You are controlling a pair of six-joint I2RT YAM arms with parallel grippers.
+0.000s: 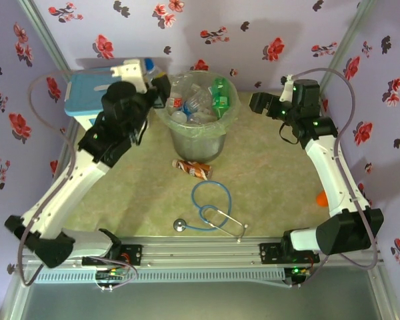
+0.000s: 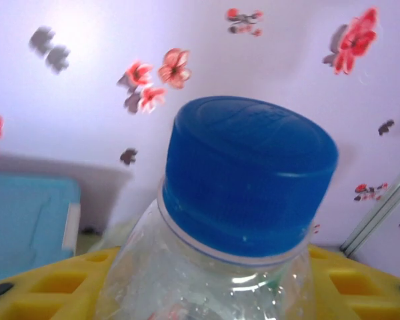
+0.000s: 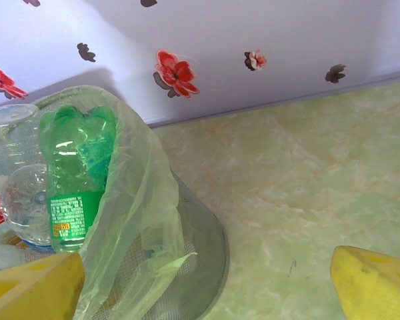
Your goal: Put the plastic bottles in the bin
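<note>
The left gripper [image 1: 159, 83] is up at the bin's [image 1: 221, 128] left rim, its yellow fingers [image 2: 47, 283] pinching a clear blue-capped bottle [image 2: 247, 180] just below the neck. The cap points up and away from the bin, so I'd say the bottle is being carried over the rim for a drop. The bin is already heaped with clear bottles, with a green bottle [image 3: 77, 167] pressed against the liner on its right side, so a new one may perch on top rather than sink. To the right of the bin, the right gripper [image 1: 259, 103] hangs with its fingers [image 3: 373, 283] spread wide around nothing. Just in front of the bin a labelled bottle [image 1: 192, 169] lies on its side on the table. Nearer than that is a coiled stethoscope [image 1: 210, 212], which an arm reaching in could snag. A blue-lidded box [image 1: 87, 93] sits left of the bin, behind the left arm.
</note>
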